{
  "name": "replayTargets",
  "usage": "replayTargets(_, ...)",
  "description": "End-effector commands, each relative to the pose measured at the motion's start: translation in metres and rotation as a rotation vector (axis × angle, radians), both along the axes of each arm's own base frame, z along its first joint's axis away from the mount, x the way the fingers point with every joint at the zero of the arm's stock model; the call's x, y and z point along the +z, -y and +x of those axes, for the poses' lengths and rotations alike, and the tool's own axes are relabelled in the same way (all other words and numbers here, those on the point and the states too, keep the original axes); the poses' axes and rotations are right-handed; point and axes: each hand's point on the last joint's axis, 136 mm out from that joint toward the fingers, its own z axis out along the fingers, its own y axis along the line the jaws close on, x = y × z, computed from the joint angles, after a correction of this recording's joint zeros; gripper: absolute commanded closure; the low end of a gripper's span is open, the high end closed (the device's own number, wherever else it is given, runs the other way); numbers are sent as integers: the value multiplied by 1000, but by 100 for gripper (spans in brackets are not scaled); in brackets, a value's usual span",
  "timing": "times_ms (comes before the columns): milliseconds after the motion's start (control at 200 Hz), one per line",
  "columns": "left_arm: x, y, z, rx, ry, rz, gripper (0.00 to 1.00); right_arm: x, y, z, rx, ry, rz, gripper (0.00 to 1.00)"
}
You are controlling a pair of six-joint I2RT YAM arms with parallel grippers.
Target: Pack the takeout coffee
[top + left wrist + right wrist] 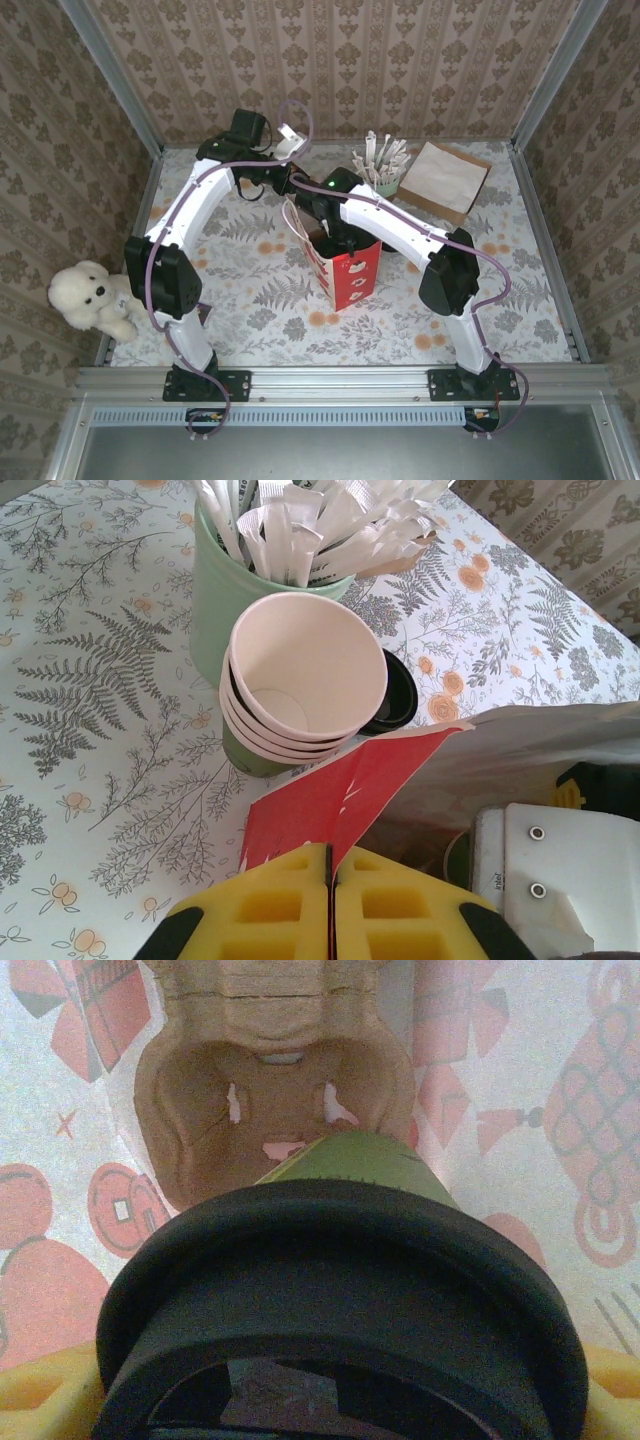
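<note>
The takeout coffee (352,1160), a green-walled cup under a black lid (340,1260), hangs inside the red gift bag (352,272). My right gripper (330,1380) grips it, with yellow fingers (35,1400) at either side of the lid. Below the cup, a brown pulp cup carrier (270,1080) lies on the bag's bottom. In the top view, the right gripper (330,235) is down in the bag's mouth. My left gripper (331,875) is shut on the bag's red top edge (335,795) and holds it up at the bag's far left corner (298,212).
Beside the bag stands a stack of green paper cups (300,675) with cream insides. Behind it are a green cup of paper-wrapped sticks (245,575) and a flat black disc (402,690). A brown paper bag (443,178) lies at the back right. A white teddy (92,295) sits off the table's left edge.
</note>
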Motion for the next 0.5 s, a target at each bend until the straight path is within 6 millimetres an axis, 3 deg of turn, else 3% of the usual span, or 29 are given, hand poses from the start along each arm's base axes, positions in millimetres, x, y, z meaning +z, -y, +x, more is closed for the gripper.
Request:
replayTargets(0, 14, 1, -2, -36, 60, -32, 92, 5, 10, -12, -11, -31, -22, 42)
replayTargets(230, 17, 4, -8, -61, 61, -67, 89, -7, -7, -1, -48, 28, 68, 42)
replayTargets(495, 20, 7, -9, -66, 51, -99, 89, -20, -1, -1, -35, 37, 39, 44)
